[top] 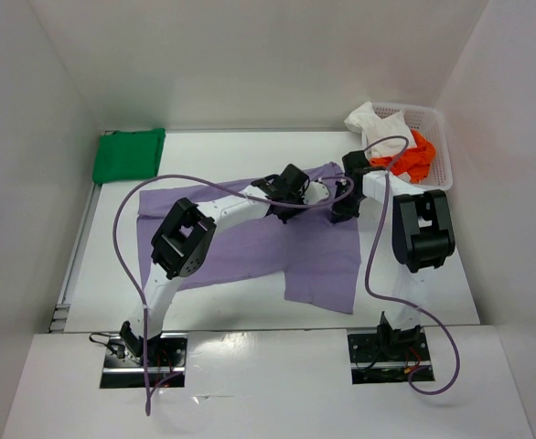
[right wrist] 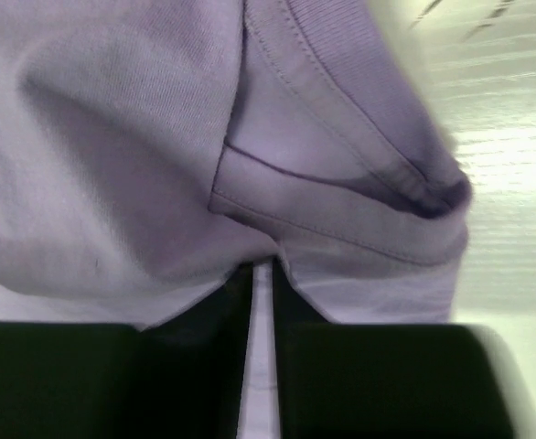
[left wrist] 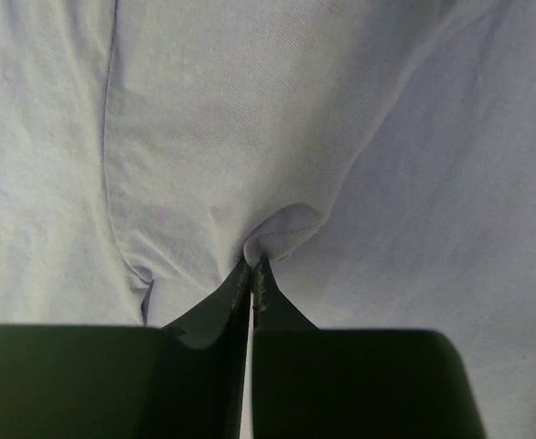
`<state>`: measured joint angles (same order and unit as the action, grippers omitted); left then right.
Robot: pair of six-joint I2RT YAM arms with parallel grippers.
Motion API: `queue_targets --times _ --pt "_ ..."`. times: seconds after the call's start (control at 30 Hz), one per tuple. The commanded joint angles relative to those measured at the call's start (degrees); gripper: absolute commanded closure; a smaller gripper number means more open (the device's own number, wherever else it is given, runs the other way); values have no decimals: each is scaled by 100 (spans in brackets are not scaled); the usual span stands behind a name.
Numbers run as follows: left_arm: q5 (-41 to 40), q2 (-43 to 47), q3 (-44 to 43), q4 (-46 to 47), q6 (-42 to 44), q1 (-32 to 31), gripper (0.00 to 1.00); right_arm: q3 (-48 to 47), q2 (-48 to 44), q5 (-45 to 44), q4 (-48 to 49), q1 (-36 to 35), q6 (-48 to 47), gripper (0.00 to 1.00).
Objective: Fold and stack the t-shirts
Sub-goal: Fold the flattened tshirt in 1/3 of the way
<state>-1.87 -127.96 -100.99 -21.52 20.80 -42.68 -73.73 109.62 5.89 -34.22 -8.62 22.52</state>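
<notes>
The lavender t-shirt [top: 250,242] lies spread mid-surface [top: 231,306], pinched near its far edge by 2 arms. The left end effector [left wrist: 252,265] is clenched on a small pucker, and the right end effector [right wrist: 262,267] grasps bunched cloth by a hem. Lifting both evenly should keep the fold straight. The green t-shirt [top: 129,155] sits folded far-left. The white t-shirt [top: 373,123] and orange-red t-shirt [top: 414,157] fill the basket [top: 437,123], close beside the right arm.

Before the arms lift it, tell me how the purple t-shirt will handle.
Probably floppy: the purple t-shirt puckers into a soft fold where the left gripper pinches it. Likely to sag between the two holds, since its hem bunches loosely at the right gripper. Probably light, as it looks thin.
</notes>
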Motion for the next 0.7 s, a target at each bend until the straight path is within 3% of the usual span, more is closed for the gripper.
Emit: queue_targets --times 0.0,0.07,0.43,0.67 --pt "55 298 -184 -37 -5 5 100 -62 112 149 222 10 -20 93" --pt "2 350 -184 -37 -5 5 100 -62 112 149 222 62 -20 100" --pt "-384 597 -729 -265 512 189 100 -237 -433 149 -32 115 -20 100" --pt "-621 -202 -1528 -546 742 242 93 -800 76 202 -32 115 -20 98"
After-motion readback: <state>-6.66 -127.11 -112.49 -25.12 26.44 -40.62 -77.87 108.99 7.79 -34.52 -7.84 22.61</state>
